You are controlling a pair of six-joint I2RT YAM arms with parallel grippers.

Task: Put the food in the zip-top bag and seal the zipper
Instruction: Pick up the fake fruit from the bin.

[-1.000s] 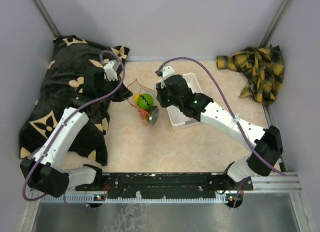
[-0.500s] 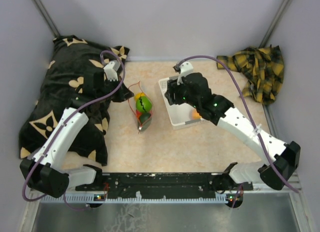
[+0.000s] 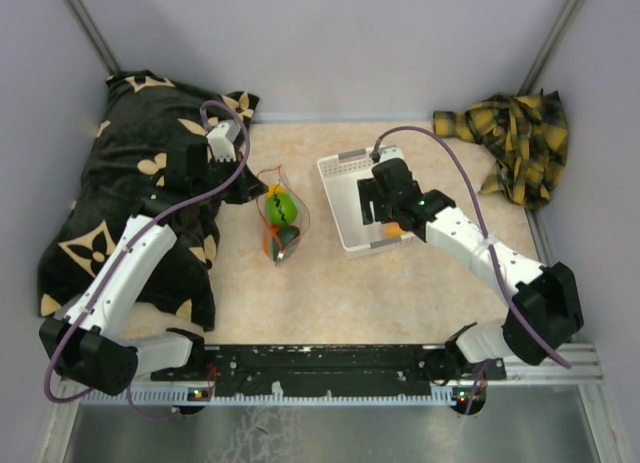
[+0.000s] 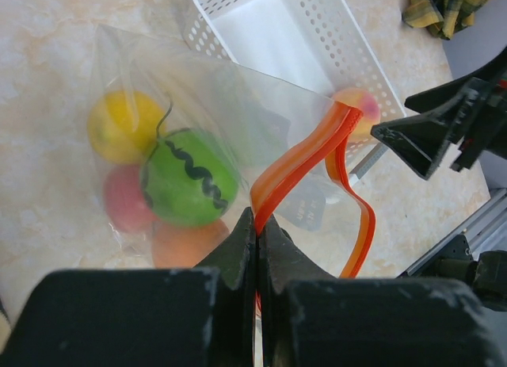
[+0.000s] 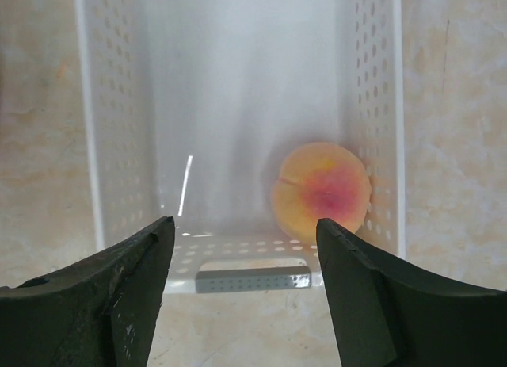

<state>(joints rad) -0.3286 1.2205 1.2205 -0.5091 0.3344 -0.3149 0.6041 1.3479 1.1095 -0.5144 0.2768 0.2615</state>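
Note:
The clear zip-top bag (image 3: 281,215) (image 4: 261,113) lies on the table with its mouth gaping. My left gripper (image 3: 252,179) (image 4: 257,224) is shut on its red-orange zipper (image 4: 305,153). Inside lie a yellow lemon (image 4: 123,125), a green fruit with a black wavy line (image 4: 190,177), a red apple (image 4: 123,199) and an orange (image 4: 186,242). The pink-orange peach (image 5: 321,190) (image 4: 358,105) lies alone in the white basket (image 3: 345,173) (image 5: 119,105), against its right wall near the end. My right gripper (image 3: 383,221) (image 5: 245,234) hangs open over that end of the basket, holding nothing.
A black patterned cloth (image 3: 130,183) covers the table's left side under my left arm. A yellow plaid cloth (image 3: 515,143) is bunched at the back right corner. Grey walls close in the back and sides.
My right arm has drawn away from the bag's mouth to the right, over the basket, and its jaws have opened wide. The left gripper has stayed shut on the zipper.

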